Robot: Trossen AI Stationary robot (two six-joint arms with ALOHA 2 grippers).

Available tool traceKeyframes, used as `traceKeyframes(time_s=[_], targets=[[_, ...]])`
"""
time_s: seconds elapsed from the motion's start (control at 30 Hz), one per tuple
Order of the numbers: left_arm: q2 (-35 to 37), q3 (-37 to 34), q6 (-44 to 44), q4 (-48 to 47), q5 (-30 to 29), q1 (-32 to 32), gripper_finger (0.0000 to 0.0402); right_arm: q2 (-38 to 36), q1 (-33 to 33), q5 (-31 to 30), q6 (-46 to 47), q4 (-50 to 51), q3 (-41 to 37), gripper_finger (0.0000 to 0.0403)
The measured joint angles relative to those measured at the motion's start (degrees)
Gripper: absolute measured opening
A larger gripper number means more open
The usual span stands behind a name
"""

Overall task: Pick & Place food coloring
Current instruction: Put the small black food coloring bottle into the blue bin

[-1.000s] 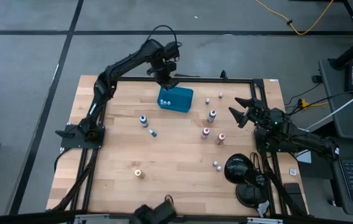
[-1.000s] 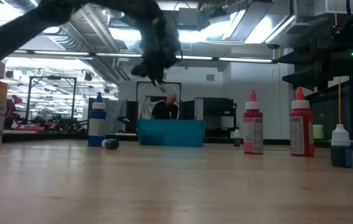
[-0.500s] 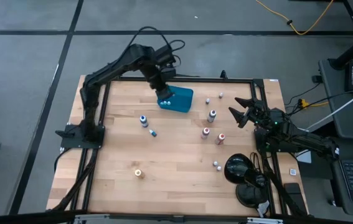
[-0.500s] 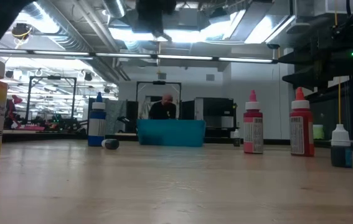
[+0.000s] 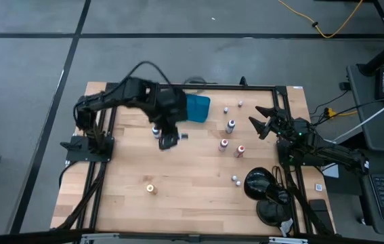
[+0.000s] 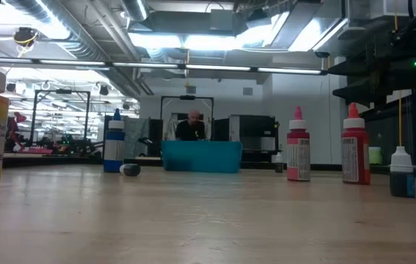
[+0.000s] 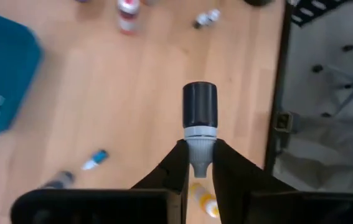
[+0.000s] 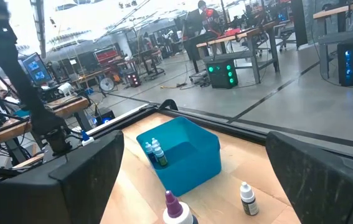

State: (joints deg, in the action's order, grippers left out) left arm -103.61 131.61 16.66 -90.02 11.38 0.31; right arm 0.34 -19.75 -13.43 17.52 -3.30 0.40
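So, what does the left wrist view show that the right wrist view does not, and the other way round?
Only the left wrist view: the shut left claw above the table, a dark-capped bottle held in its fingertips, a yellow bottle, and a small blue vial lying on its side.
Only the right wrist view: the room beyond the table, with workbenches.
The open right claw waits at the table's right edge.
Both: the teal tray with white-capped vials inside.
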Motion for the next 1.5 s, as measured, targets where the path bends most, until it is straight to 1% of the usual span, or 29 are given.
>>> traceKeyframes(time_s=[0.17,0.27,0.3,0.37,0.4,0.47,0.5,0.53,0.6,0.63,0.7,0.83,0.93,1.0,1.1,1.2,1.33,1.4,1.43,1.5], targets=[[-0.7,0.0,7.9,0.1,-0.3,-7.8,0.0042,0.0,0.0,0.0,0.0,0.0,0.0,0.0392],[-1.3,0.0,13.6,0.1,-3.0,-11.4,0.0042,0.0,0.0,0.0,1.3,-0.3,0.0,0.0392],[-1.3,0.0,14.8,0.1,-3.5,-12.4,0.0042,0.0,0.0,0.0,3.4,-0.3,0.0,0.0392],[-1.4,0.0,17.6,0.1,-4.1,-14.0,0.0042,0.0,0.0,1.4,10.7,-0.3,0.0,0.0392],[-1.7,0.0,18.8,0.2,-4.4,-14.5,0.0042,0.0,0.0,3.2,14.8,-0.4,0.0,0.0392],[-2.1,0.0,20.2,0.2,-5.6,-15.3,0.0042,0.1,0.0,7.3,18.8,-2.4,0.0,0.0392],[-2.2,0.0,20.6,0.3,-6.3,-15.7,0.0042,0.0,0.0,10.8,19.7,-3.9,0.0,0.0392],[-2.2,0.0,20.7,0.3,-6.6,-16.0,0.0042,0.1,0.0,15.6,19.8,-6.1,0.0,0.0392],[-2.2,0.0,20.7,0.9,-6.5,-16.2,0.0042,0.2,0.4,25.0,20.3,-14.0,0.0,0.0392],[-2.3,0.0,20.7,1.1,-6.3,-16.4,0.0042,0.3,0.6,27.9,21.1,-17.7,0.4,0.0392],[-2.5,0.0,20.7,1.9,-6.2,-16.6,0.0042,0.8,1.5,30.8,22.2,-21.0,2.5,0.0392],[-2.4,0.0,20.7,3.3,-5.9,-16.6,0.0042,3.8,3.1,31.1,22.5,-20.6,9.8,0.0392],[-2.4,0.0,20.7,3.3,-5.5,-16.6,0.0042,9.1,4.4,31.1,20.7,-20.6,17.6,0.0392],[-2.4,0.0,20.7,3.3,-4.3,-16.6,0.0042,14.2,5.3,31.1,18.7,-20.8,23.9,0.0392],[-2.4,0.0,20.7,3.3,-2.8,-16.6,0.0042,23.1,6.9,31.4,13.9,-20.8,33.9,0.0392],[-2.4,0.0,20.7,3.1,-2.1,-16.6,0.0042,32.9,9.1,33.7,9.1,-20.9,43.5,0.0392],[-2.3,0.0,20.2,2.5,-1.0,-16.6,0.0042,45.4,12.6,36.3,4.9,-20.2,54.1,0.0392],[-2.1,0.0,20.2,2.0,0.3,-16.6,0.0042,51.6,13.9,36.4,4.6,-15.7,59.1,0.0392],[-2.1,0.3,20.2,1.0,0.8,-16.6,0.0042,54.5,14.2,36.9,4.6,-10.8,61.5,0.0392],[-2.0,1.1,20.1,-0.3,0.7,-16.6,0.0042,60.1,14.4,38.9,4.2,2.0,66.7,0.0392]])
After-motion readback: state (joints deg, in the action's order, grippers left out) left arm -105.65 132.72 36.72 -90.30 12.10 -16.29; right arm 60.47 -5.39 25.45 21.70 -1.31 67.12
